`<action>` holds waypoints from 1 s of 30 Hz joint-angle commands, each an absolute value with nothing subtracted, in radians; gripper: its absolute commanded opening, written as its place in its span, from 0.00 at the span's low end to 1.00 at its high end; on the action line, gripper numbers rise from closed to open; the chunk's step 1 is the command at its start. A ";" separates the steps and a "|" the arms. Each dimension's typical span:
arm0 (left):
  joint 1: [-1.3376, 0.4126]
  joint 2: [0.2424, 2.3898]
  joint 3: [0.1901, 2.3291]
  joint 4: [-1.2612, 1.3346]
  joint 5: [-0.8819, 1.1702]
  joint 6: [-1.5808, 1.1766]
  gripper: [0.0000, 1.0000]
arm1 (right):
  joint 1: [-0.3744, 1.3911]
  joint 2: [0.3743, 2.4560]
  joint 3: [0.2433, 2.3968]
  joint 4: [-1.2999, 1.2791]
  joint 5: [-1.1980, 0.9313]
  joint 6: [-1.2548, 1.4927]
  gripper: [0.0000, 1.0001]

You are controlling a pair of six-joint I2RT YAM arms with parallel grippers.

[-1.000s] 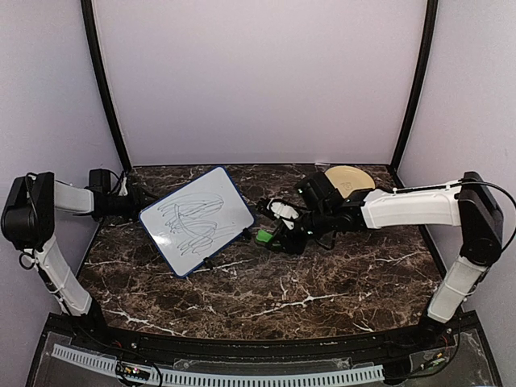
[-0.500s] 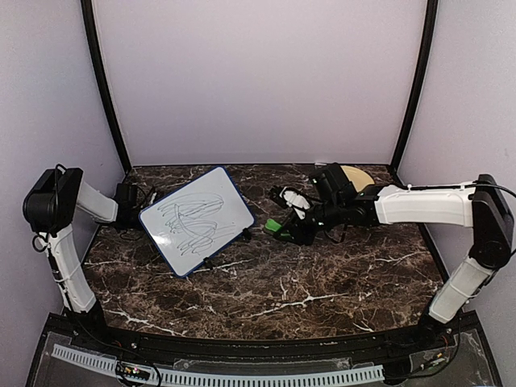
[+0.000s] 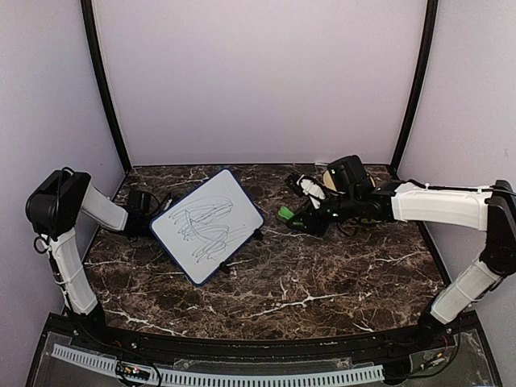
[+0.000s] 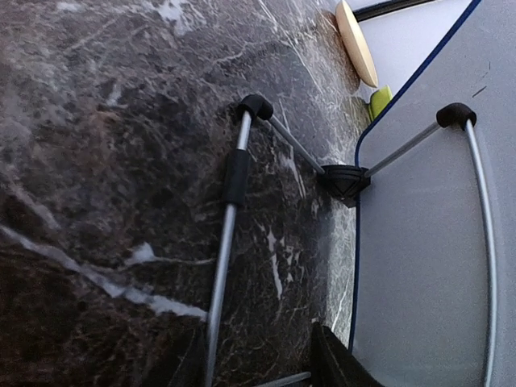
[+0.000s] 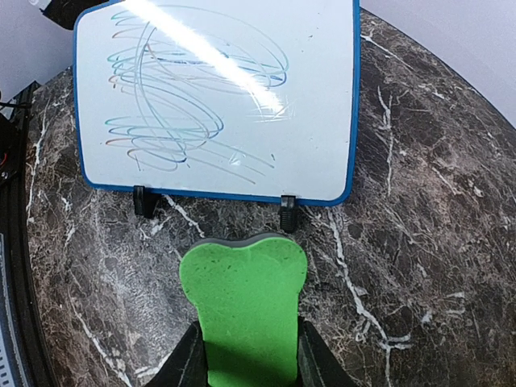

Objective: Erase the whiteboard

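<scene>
The whiteboard [image 3: 208, 226], white with a dark-blue rim and covered in dark scribbles, stands tilted on a wire stand at the table's left middle. It fills the top of the right wrist view [image 5: 218, 97]. My left gripper [image 3: 145, 216] is behind the board's left edge. Its dark fingers [image 4: 343, 367] stand apart around a wire leg of the stand [image 4: 222, 266], beside the board's back [image 4: 435, 242]. My right gripper [image 5: 247, 363] is shut on the green bone-shaped eraser [image 5: 244, 298] [image 3: 285, 213], held above the table to the right of the board and apart from it.
A tan round disc [image 3: 332, 174] lies at the back right, mostly behind my right arm, and shows in the left wrist view [image 4: 355, 40]. Black rubber feet [image 5: 288, 214] of the stand rest on the marble table [image 3: 322, 274]. Walls close the back and sides.
The whiteboard has slid right and turned, with my left gripper moving right behind it. My right gripper has drawn back to the right with the eraser.
</scene>
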State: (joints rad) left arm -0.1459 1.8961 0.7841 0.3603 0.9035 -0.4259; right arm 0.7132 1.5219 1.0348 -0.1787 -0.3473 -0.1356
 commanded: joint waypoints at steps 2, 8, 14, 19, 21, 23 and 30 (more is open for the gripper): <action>-0.236 1.885 0.724 0.329 0.885 -0.442 0.45 | 0.702 1.479 1.005 -0.144 -0.354 -0.118 0.32; -0.345 1.907 0.737 0.400 0.863 -0.495 0.44 | 0.703 1.447 0.972 -0.138 -0.325 -0.108 0.32; -0.418 1.962 0.842 0.356 0.855 -0.478 0.41 | 0.703 1.419 0.951 -0.144 -0.310 -0.103 0.33; -0.423 1.943 0.862 0.343 0.822 -0.500 0.43 | 0.703 1.414 0.941 -0.146 -0.298 -0.100 0.32; -0.418 1.930 0.872 0.343 0.811 -0.497 0.43 | 0.703 1.415 0.940 -0.146 -0.297 -0.101 0.32; -0.419 1.940 0.915 0.293 0.807 -0.464 0.44 | 0.703 1.412 0.942 -0.144 -0.299 -0.102 0.32; -0.425 2.077 1.085 0.181 0.822 -0.417 0.47 | 0.703 1.381 0.936 -0.156 -0.301 -0.096 0.32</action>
State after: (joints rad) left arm -0.4191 2.0109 1.0241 0.2687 0.8261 -0.4580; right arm 0.7074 1.4242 0.9504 -0.1795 -0.3088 -0.1097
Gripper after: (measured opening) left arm 0.463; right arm 0.328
